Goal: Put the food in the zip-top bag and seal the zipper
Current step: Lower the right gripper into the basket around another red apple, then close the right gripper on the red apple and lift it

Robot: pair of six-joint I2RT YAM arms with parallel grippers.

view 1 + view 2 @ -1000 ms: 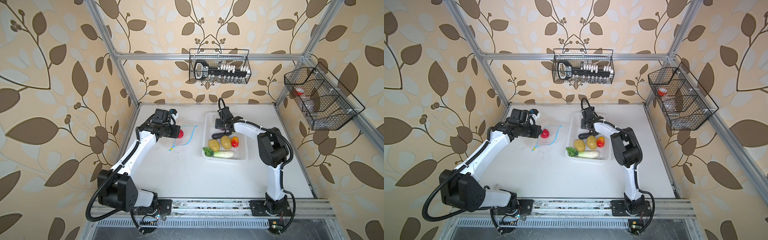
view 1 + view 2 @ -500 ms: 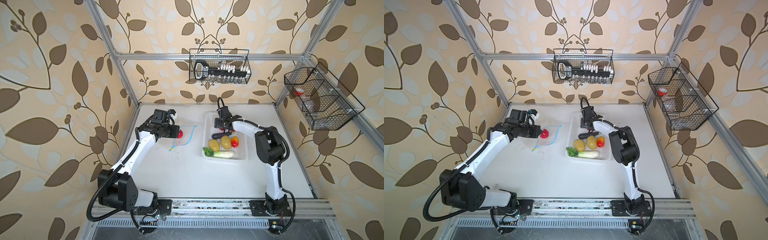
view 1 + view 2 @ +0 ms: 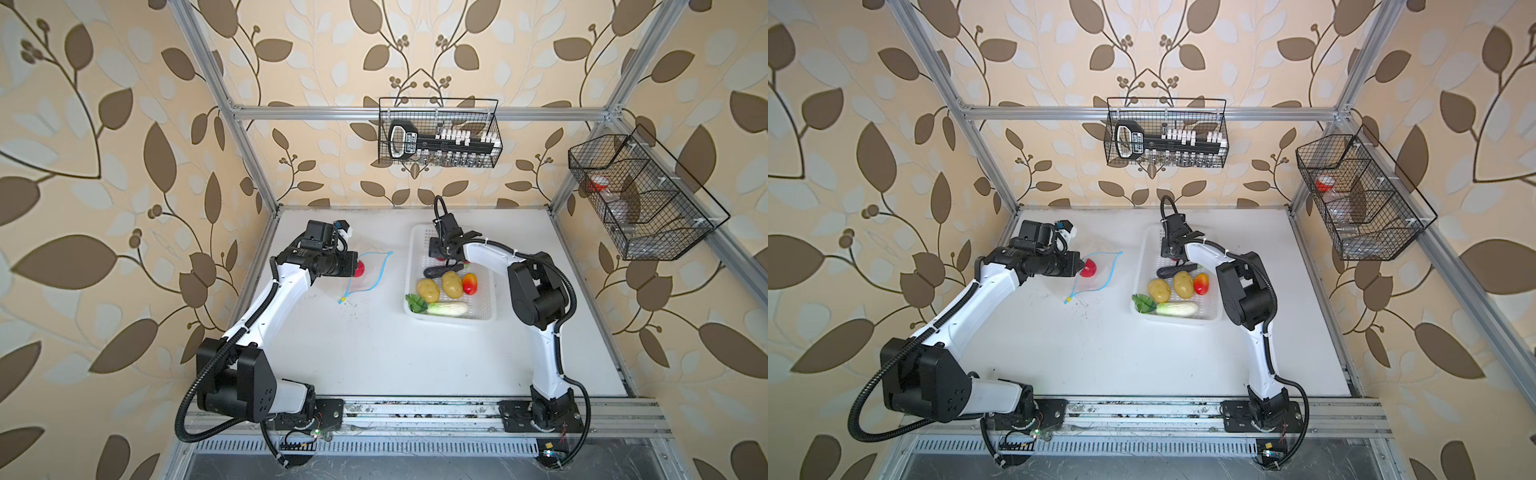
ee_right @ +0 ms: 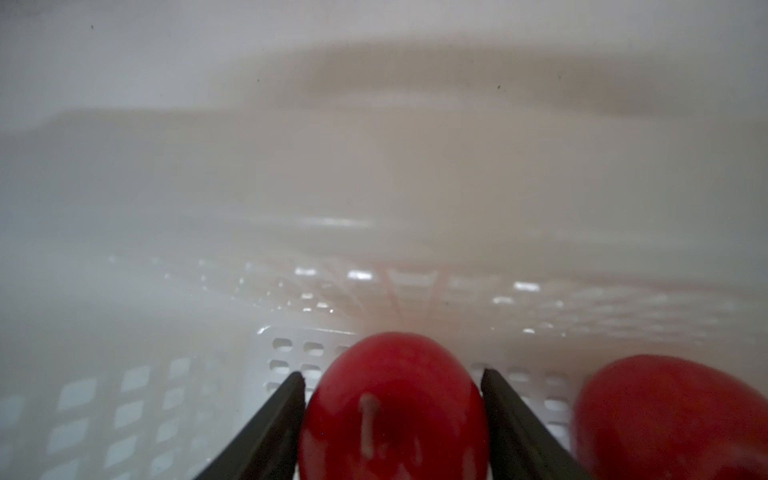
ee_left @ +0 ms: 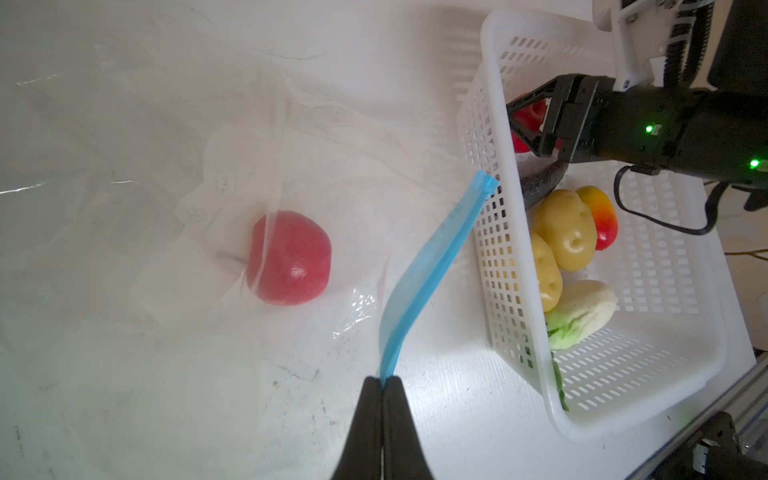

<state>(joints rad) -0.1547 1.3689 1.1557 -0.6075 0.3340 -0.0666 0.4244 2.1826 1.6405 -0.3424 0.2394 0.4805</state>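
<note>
Narrowed since 1 second ago, my right pincer point(image 4: 392, 374) clasps 1 red apple point(image 4: 392, 415) in the basket point(image 4: 124, 399), my left pincer point(image 5: 381, 380) clenched on the zipper point(image 5: 432, 266).

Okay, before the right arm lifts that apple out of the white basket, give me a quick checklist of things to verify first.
1. Left gripper shut on the zipper: ok.
2. Zip-top bag mouth held open, facing the basket: ok.
3. Right gripper pads against both sides of the red apple: ok.
4. Grip firm enough to lift: cannot tell.
5. Neighbouring apple clear of the right fingers: cannot tell; it sits close beside one.
6. Apple in the bag lies back from the mouth, leaving room: ok.
</note>
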